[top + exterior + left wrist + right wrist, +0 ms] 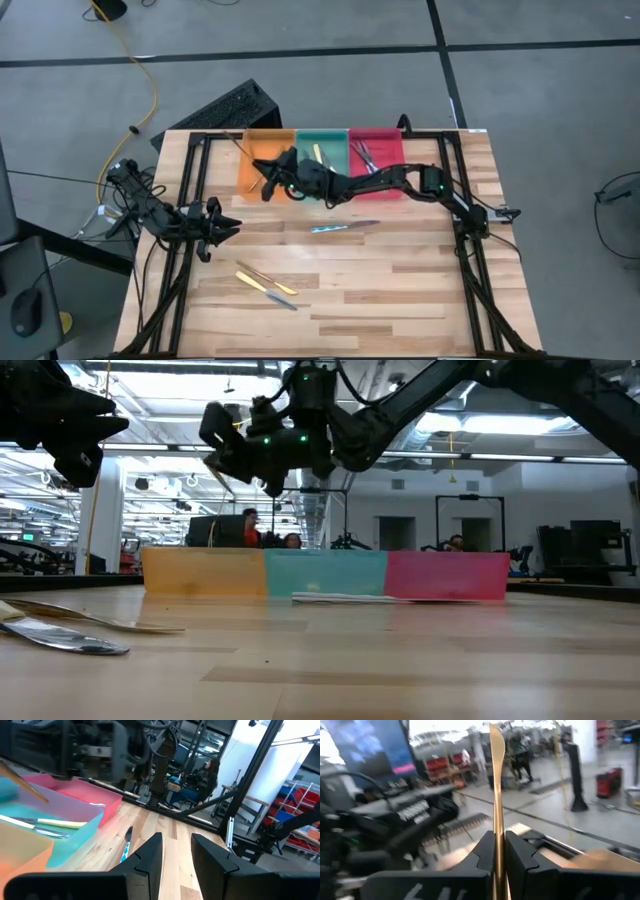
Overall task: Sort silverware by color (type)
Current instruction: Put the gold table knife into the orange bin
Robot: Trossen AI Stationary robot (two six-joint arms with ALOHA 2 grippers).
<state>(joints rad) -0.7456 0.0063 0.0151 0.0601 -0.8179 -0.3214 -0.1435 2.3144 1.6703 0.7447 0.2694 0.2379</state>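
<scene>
Right wrist view tells us the most: our right gripper (496,851) is clamped on a gold utensil (496,780), a thin flat strip sticking straight out past the fingers. In the high view that gripper (268,178) hangs over the orange tray (250,172), with the gold piece (243,147) angling out over it.

The left gripper (222,226) waits near the left table edge, fingers a little apart and holding nothing.

Handling-wise, we'd guess these pieces are light and stiff but slick (polished metal, skinny handles), so they can pivot or slide in a pinch. Grabbing across the flat faces near mid-handle looks safest. Those lying flat on the wood give barely any edge to get under.

Remaining on the table: a blue-handled one (343,227) mid-table and a small cluster (266,283) nearer the front. A yellow-handled piece (318,154) sits in the green tray (322,140), and silver ones (362,155) in the red tray (385,142).
</scene>
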